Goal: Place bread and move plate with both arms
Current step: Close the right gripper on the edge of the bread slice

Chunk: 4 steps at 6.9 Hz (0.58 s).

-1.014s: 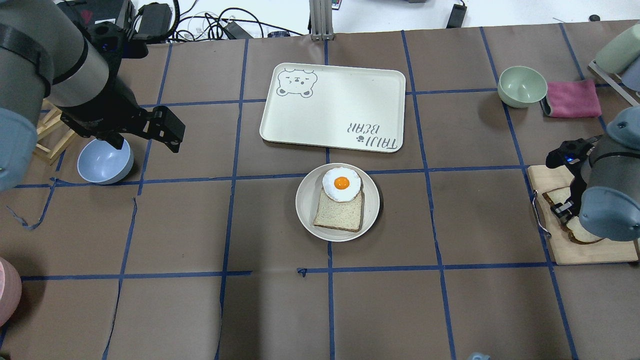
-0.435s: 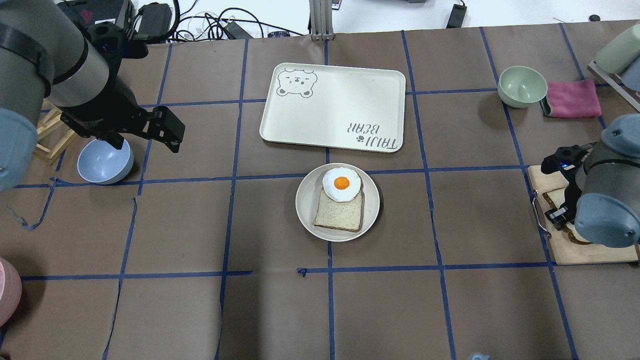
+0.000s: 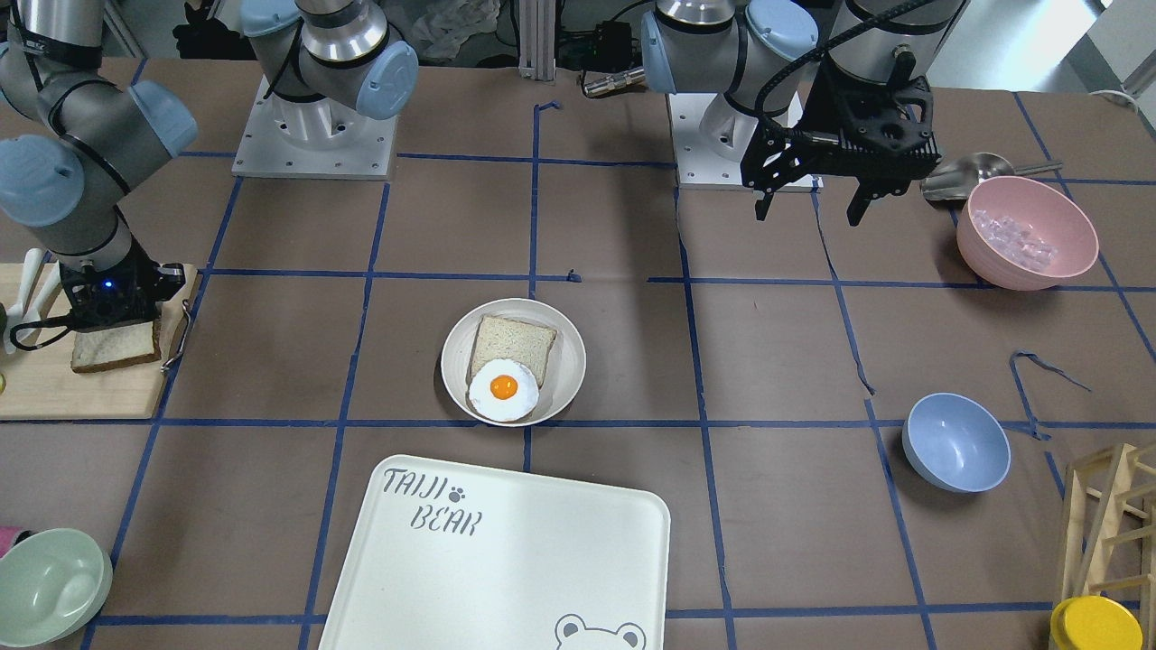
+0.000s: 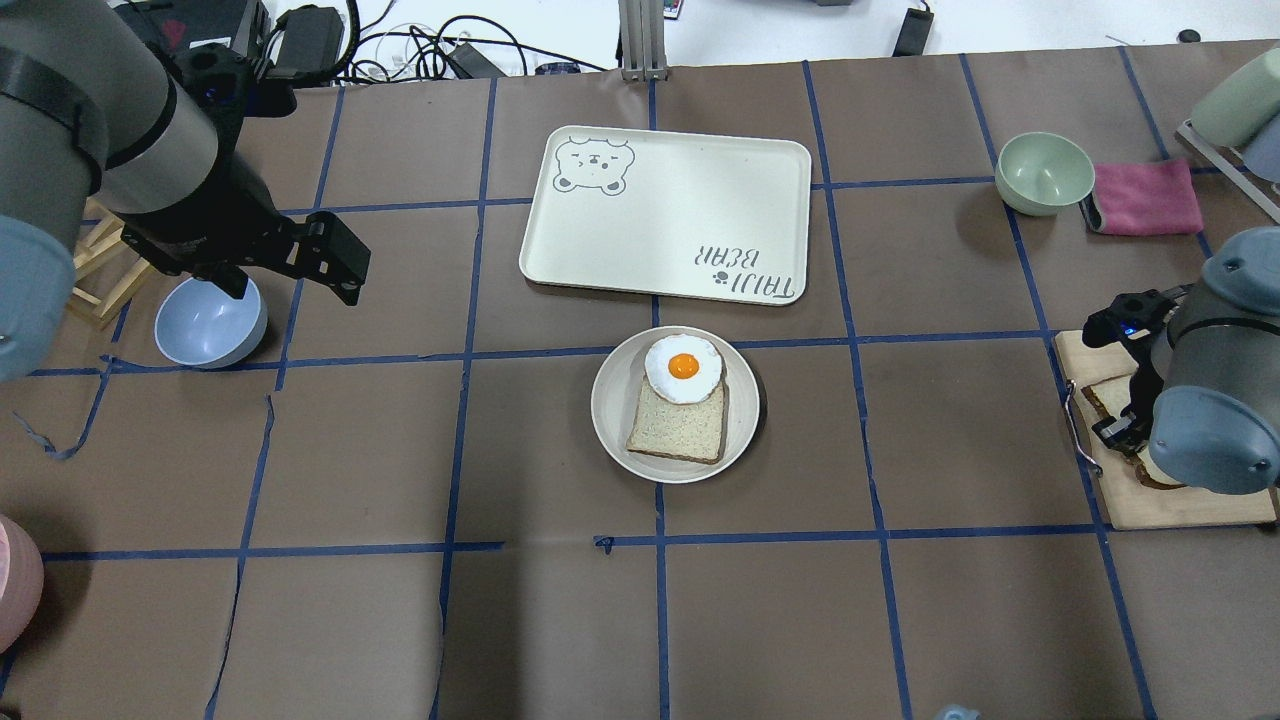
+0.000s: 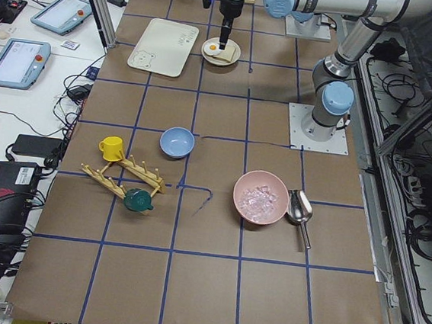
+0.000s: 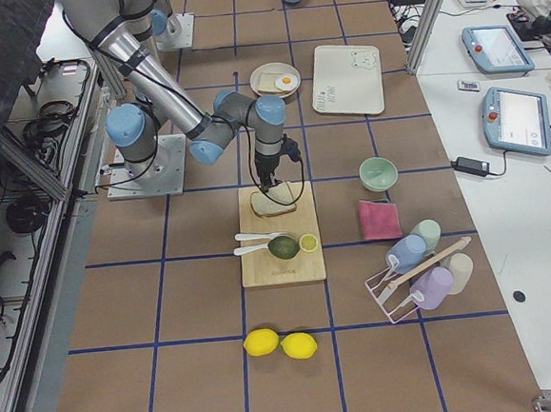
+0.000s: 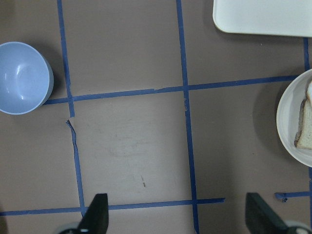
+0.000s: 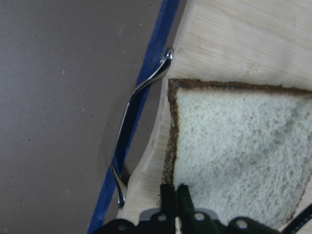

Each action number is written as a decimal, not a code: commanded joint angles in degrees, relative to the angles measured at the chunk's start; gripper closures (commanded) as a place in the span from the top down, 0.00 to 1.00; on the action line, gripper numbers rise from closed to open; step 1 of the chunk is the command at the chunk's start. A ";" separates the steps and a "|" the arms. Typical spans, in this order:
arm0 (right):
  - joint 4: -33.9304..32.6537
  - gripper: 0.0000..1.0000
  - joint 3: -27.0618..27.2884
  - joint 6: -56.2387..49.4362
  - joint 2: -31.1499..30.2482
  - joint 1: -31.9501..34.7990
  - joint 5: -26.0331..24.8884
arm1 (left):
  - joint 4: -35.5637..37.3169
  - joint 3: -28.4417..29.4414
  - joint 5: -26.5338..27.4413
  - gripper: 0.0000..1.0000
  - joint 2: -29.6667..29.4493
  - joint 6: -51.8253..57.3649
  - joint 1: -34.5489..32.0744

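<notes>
Though the cream tray (image 3: 542,551) reads "TAIJI BEAR", the bread (image 3: 113,348), pale with a dark brown crust, lies on the wooden board (image 3: 54,397), well to the right of the plate (image 3: 456,370). The right gripper (image 8: 175,197) pinches its crust narrowly; the left gripper (image 3: 806,215) hangs wide open.

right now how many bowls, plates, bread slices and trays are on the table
bowls: 3, green bowl, blue bowl, pink bowl
plates: 1, plate
bread slices: 2, bread on the cutting board, slice on the plate
trays: 1, tray
total: 7
</notes>
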 commanded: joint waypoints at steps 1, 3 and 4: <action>-1.32 0.00 -0.22 0.51 -0.38 0.00 -0.11 | 0.00 0.00 0.05 1.00 0.00 0.00 -0.09; -0.63 0.00 -1.01 6.36 -3.25 -0.26 0.41 | 0.00 0.00 0.05 1.00 0.00 0.00 0.00; 1.46 0.00 -1.97 9.18 -8.41 0.08 0.50 | 0.08 0.09 -0.04 1.00 0.00 0.00 0.00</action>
